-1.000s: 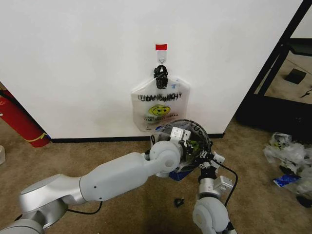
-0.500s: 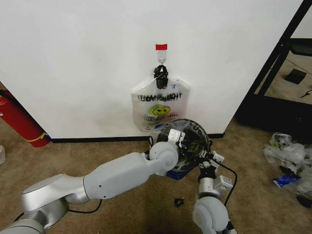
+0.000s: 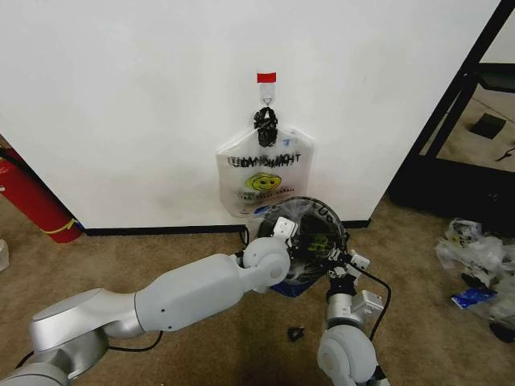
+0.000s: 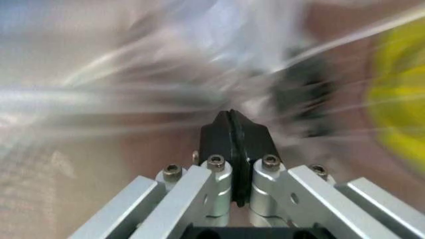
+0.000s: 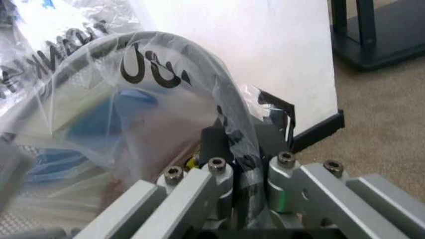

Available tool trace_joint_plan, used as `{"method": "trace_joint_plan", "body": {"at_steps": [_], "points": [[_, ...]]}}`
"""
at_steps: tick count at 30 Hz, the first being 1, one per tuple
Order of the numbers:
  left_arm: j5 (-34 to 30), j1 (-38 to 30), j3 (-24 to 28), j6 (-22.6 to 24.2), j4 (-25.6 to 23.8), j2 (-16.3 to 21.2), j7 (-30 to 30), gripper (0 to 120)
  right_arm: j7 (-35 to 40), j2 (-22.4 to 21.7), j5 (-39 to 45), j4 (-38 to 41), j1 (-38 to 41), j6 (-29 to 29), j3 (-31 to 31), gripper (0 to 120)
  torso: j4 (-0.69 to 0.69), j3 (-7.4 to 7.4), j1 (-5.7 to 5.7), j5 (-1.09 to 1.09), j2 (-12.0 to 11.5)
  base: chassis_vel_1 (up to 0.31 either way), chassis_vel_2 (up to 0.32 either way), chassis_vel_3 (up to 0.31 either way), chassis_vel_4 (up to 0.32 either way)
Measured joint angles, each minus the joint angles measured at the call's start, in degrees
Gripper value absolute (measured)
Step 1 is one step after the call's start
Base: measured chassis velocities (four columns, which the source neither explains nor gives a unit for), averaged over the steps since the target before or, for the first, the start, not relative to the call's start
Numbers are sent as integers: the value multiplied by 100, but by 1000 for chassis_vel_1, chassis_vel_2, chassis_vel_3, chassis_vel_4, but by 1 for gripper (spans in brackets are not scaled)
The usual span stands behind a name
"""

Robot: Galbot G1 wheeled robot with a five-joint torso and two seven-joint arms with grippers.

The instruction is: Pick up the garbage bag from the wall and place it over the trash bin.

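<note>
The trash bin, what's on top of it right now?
The clear garbage bag is draped over the trash bin rim, pinched by the left gripper and right gripper. The bin's inside is mostly covered by plastic and arms.

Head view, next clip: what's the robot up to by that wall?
Both arms are at the trash bin below the wall hook. The right pincer is shut on the clear garbage bag, holding it at the bin's rim. The left pincer is shut too, in among the plastic film. A white smiley bag hangs on the hook, untouched.
</note>
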Motion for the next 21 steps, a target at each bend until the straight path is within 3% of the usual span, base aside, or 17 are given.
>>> {"method": "trace_joint_plan", "body": {"at_steps": [4,14,21], "points": [[-28,-41,6,-36,-95,-10,23,0,0,14,-10,2,-4,1,-13,1,0,0,0,0,0,0,0,0,0],[453,-91,88,-149,821,-281,248,0,-3,-87,53,81,-31,23,2,1,0,0,0,0,0,0,0,0,0],[640,-82,234,-140,909,-268,330,0,-5,-149,74,113,-48,23,-3,1,0,0,0,1,0,0,0,0,0]]}}
